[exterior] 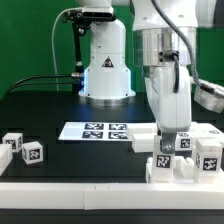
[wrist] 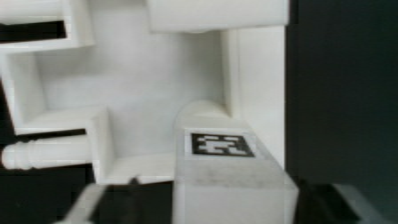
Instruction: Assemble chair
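Note:
My gripper point(exterior: 166, 138) hangs over the chair parts at the exterior view's right. In the wrist view the gripper point(wrist: 228, 205) is opening around a white blocky chair piece point(wrist: 228, 165) with a black-and-white tag; the piece fills the gap between the dark fingers point(wrist: 134, 203). That piece stands against a larger white chair panel point(wrist: 151, 85) with raised walls and a round peg point(wrist: 39, 154). In the exterior view the piece point(exterior: 168, 146) meets the white cluster of chair parts point(exterior: 188, 164). Two loose tagged chair blocks point(exterior: 32, 153) point(exterior: 10, 142) lie at the exterior view's left.
The marker board point(exterior: 100, 130) lies flat mid-table. The arm's white base point(exterior: 106, 65) stands behind it with black cables to its left. A white border rail point(exterior: 70, 192) runs along the front. The table surface is black, with a green backdrop behind.

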Controlling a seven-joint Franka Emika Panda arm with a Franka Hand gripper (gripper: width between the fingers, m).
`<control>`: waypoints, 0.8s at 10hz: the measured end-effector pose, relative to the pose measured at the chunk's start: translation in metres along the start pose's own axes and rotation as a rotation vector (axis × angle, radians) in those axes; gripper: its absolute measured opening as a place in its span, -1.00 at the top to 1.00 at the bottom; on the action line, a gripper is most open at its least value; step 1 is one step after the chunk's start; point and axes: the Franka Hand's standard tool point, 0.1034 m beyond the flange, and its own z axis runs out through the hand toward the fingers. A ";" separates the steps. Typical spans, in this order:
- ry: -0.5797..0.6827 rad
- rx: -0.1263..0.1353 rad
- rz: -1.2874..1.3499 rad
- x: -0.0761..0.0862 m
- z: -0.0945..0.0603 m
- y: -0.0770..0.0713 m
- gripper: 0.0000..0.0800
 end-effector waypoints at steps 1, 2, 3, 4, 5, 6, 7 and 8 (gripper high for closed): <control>0.019 -0.030 -0.151 -0.001 0.001 0.004 -0.24; 0.028 -0.046 -0.307 -0.001 0.001 0.004 -0.54; 0.027 -0.047 -0.504 0.001 -0.001 0.002 -0.60; 0.019 -0.058 -0.626 0.002 -0.001 0.003 -0.60; 0.021 -0.056 -0.673 0.002 0.000 0.005 -0.62; 0.020 -0.057 -0.730 0.003 0.000 0.004 -0.62; 0.019 -0.058 -0.812 0.004 0.000 0.004 -0.62; 0.026 -0.057 -0.927 0.004 0.000 0.003 -0.62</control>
